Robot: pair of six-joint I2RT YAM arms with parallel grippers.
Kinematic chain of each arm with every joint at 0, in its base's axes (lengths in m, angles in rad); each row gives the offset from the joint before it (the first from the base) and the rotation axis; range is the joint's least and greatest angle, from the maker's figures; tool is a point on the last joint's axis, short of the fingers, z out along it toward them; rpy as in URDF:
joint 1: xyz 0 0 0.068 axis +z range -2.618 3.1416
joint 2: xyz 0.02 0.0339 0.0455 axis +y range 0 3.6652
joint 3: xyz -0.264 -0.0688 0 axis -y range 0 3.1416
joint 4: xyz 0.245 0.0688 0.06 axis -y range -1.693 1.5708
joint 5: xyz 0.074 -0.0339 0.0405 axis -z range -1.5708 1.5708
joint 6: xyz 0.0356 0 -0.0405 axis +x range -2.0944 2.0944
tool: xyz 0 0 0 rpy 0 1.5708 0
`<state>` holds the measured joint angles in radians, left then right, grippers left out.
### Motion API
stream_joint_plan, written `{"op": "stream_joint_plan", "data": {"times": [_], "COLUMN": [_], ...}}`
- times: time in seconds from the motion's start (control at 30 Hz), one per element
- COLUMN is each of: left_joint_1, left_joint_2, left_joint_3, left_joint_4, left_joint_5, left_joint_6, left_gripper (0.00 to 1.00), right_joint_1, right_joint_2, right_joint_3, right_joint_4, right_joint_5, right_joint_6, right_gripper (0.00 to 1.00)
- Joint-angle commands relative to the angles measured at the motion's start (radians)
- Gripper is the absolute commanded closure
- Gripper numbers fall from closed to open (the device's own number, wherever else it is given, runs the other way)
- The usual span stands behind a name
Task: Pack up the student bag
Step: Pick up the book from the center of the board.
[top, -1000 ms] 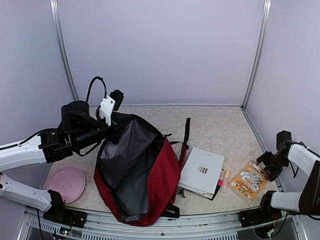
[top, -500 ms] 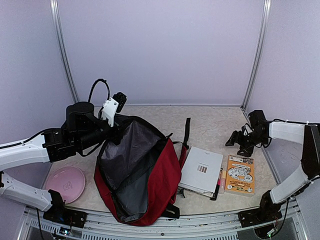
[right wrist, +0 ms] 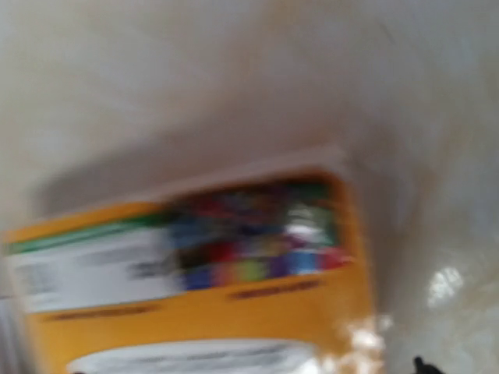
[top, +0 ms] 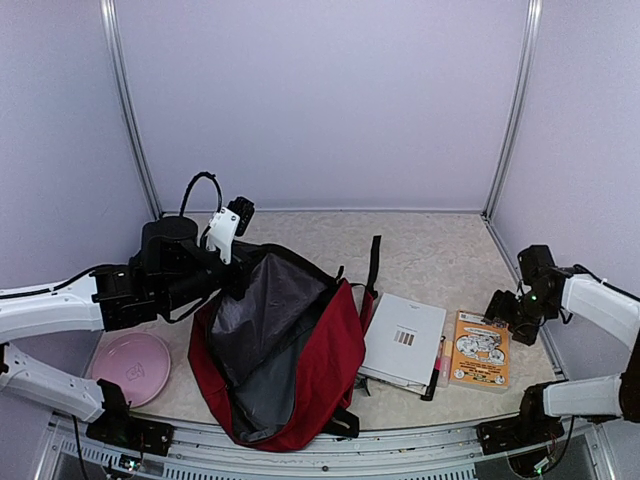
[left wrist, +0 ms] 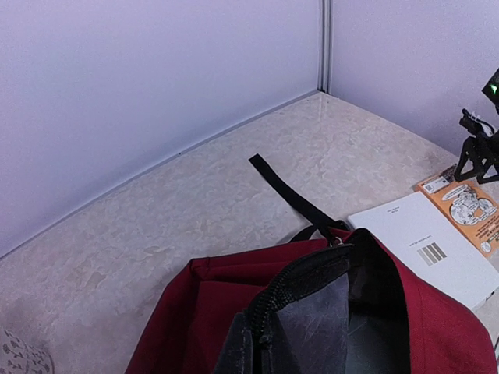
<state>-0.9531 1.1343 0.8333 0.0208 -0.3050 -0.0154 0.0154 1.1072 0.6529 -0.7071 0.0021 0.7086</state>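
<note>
two arms split the work here: the left gripper [top: 237, 272] appears clamped on the raised rim of the student bag [top: 300, 360], which lies on the table [top: 430, 250] left of centre, near the front edge, with its grey lining showing through the open mouth. the step in hand looks like the first pick, one arm propping the bag open while the right gripper [top: 508, 312] hovers just beside the far right edge of the orange packet [top: 481, 350]. that packet lies flat, with a pink pen [top: 441, 358] and a white book [top: 403, 340] between it and the bag, so the next move likely calls for a pinch on a thin edge, then a carry over the book to the mouth. a pink plate [top: 130, 367] sits at the bag's other side. the left fingers are hidden behind the zipper rim, so the hold is judged from the lifted fabric. the right wrist view is badly blurred, showing only orange print, and the right jaws are wide open. the bag's depths are in shadow.
</note>
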Motion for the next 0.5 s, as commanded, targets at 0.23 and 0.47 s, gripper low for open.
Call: {"op": "stream_joint_plan", "data": {"times": [0.23, 0.47], "left_joint_1": [-0.121, -0.159], "left_joint_2": [-0.013, -0.062], "left_joint_3": [-0.061, -0.105], "left_joint_4": [0.051, 0.064], "left_joint_5": [-0.078, -0.124], "left_joint_6": [-0.059, -0.129], "left_gripper": [1.0, 1.0], "right_joint_1": [-0.299, -0.243], "right_joint_2": [0.18, 0.08], "right_joint_3": [-0.304, -0.32], "right_joint_4": [0.423, 0.421], "right_joint_5": [-0.561, -0.61], "right_joint_6": [-0.164, -0.196], "right_gripper": [0.15, 0.25]}}
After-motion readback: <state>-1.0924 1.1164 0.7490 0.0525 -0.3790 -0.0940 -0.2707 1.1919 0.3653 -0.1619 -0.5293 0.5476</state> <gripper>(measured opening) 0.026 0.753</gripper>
